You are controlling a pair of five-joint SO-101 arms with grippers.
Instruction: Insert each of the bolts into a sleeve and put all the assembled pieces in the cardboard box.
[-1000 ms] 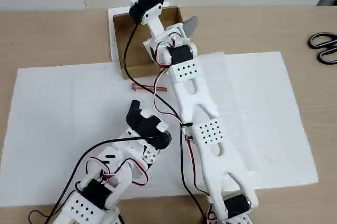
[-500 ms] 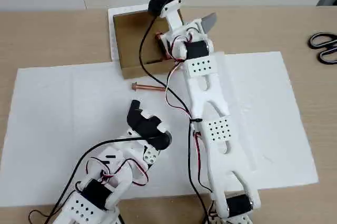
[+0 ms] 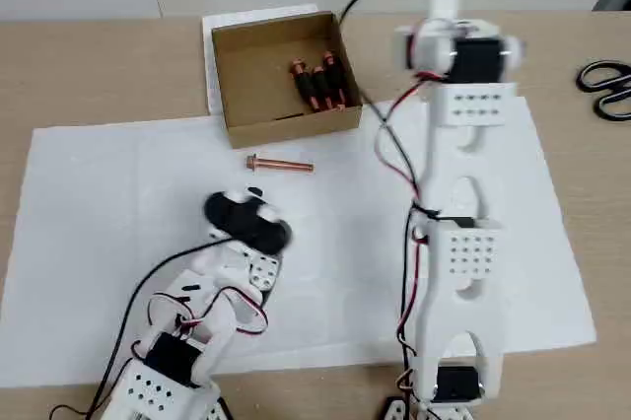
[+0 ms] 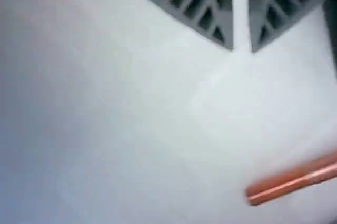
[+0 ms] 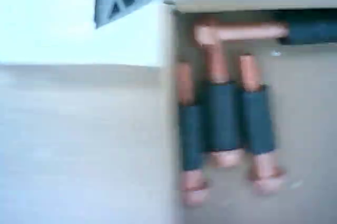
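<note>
High view: 1 bolt (image 3: pixel 281 164) lies on white sheet (image 3: pixel 118 203) over tan table (image 3: pixel 99 65).

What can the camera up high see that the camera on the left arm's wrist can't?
The high view has the cardboard box with bolts in dark sleeves lying inside it, scissors by the table's edge, and both arms. The left wrist view gives a close look at that arm's ribbed grey jaws, held close together with a thin strip of paper showing between them. Both have the loose bolt lying on the white paper; the wrist view catches one end of it.
</note>
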